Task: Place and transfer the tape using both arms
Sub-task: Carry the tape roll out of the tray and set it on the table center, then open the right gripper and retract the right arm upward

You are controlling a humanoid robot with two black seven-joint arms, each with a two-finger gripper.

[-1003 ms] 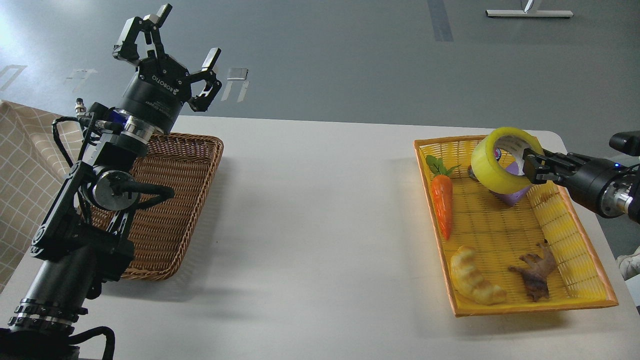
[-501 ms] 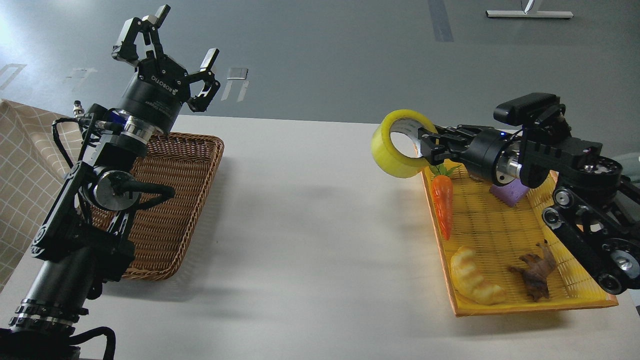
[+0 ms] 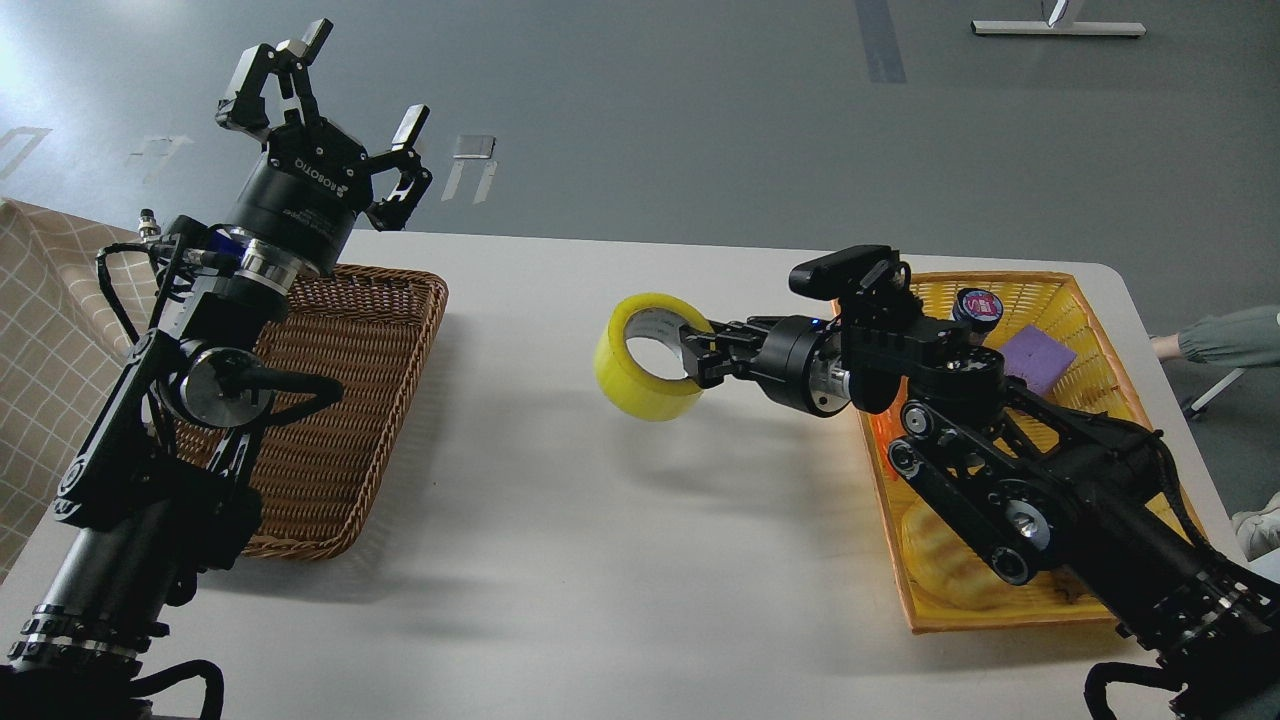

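The tape [image 3: 640, 388] is a glossy yellow roll with a grey-white core. My right gripper [image 3: 697, 358] is shut on its right rim and holds it in the air above the middle of the white table [image 3: 560, 520], its hole facing up and right. My right arm reaches in from the right across the yellow basket [image 3: 1090, 300]. My left gripper [image 3: 325, 95] is open and empty, raised high above the far edge of the brown wicker basket [image 3: 350, 400] at the left.
The yellow basket holds a purple block [image 3: 1040, 358] and a small round red-topped item [image 3: 978, 306]; my right arm hides most of the rest. A checked cloth [image 3: 50, 330] lies at the far left.
My right arm has carried the tape from above the yellow basket leftward and down to over the table's middle. My left gripper shifted slightly down and left, still open.
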